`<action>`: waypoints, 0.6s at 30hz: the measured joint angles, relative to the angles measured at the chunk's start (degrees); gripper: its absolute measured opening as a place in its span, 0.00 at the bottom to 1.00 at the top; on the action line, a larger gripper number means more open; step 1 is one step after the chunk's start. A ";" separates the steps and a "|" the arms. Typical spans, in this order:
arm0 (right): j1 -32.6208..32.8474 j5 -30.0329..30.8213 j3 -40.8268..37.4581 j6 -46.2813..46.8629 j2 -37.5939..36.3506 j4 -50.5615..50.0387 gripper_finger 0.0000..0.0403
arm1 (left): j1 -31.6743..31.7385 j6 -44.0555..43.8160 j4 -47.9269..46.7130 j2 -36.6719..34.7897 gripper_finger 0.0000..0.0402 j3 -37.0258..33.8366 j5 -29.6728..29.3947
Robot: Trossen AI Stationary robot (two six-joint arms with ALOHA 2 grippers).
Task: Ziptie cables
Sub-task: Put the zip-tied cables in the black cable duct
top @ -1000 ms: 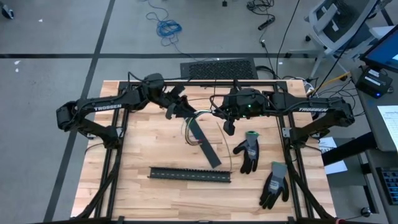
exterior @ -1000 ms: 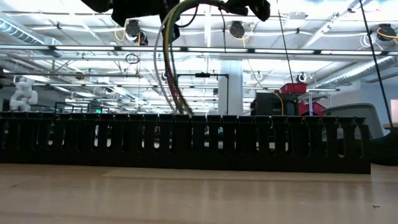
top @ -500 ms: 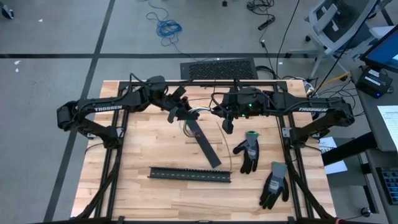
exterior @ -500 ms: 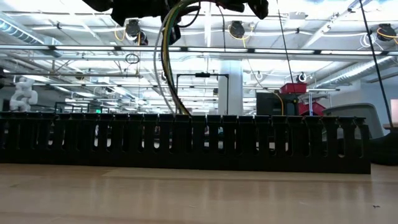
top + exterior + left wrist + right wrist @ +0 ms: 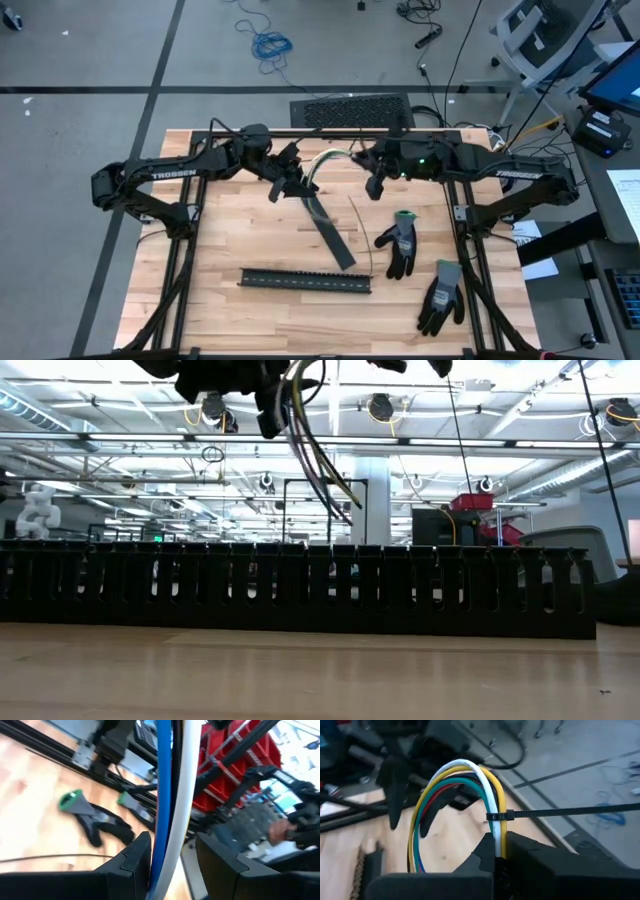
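The cables (image 5: 325, 160) are a bundle of white, yellow, green, red and blue wires. They arch clear of the table between my two grippers. A black zip tie (image 5: 545, 812) is looped around them, and its tail sticks out sideways. My left gripper (image 5: 296, 182) is part open around one side of the bundle and my right gripper (image 5: 375, 186) is shut on the other. In the low view the wire ends (image 5: 335, 485) hang free above the black slotted strip (image 5: 300, 588). My left gripper has the blue and white wires (image 5: 167, 820) between its two fingers, which lie across them, coming roughly level from the table's left. The wires are clear of the table. My right gripper pinches the bundle just under the zip tie's head (image 5: 497, 816), fingers across the wires, coming from the table's right and slanting slightly down. The bundle curves up and over from the hold.
A flat black strip (image 5: 330, 232) lies slantwise at mid-table, under the grippers. The slotted strip (image 5: 305, 282) lies near the front edge. Two grey-black gloves (image 5: 400, 243) (image 5: 440, 295) lie on the right half of the table. A thin dark strand (image 5: 365, 235) curves beside the flat strip.
My right gripper has risen and gone toward the table's far right, staying shut on the bundle. The cables, which hung in a loop down toward the flat strip, have been drawn up into a shorter arch. Their free ends have swung up clear of the slotted strip.
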 joint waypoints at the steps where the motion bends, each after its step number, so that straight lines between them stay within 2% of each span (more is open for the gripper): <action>1: -0.16 0.59 0.00 0.01 -0.59 -0.05 0.00 | 0.00 0.49 -0.02 0.00 0.37 0.00 -0.89; 8: -0.58 5.43 0.00 0.11 -3.19 0.30 0.00 | 0.00 3.54 -0.04 0.00 0.37 0.00 -8.53; 18: -0.58 6.72 0.02 1.17 -2.37 1.28 0.00 | -0.80 3.54 2.88 -0.02 0.37 0.00 -15.29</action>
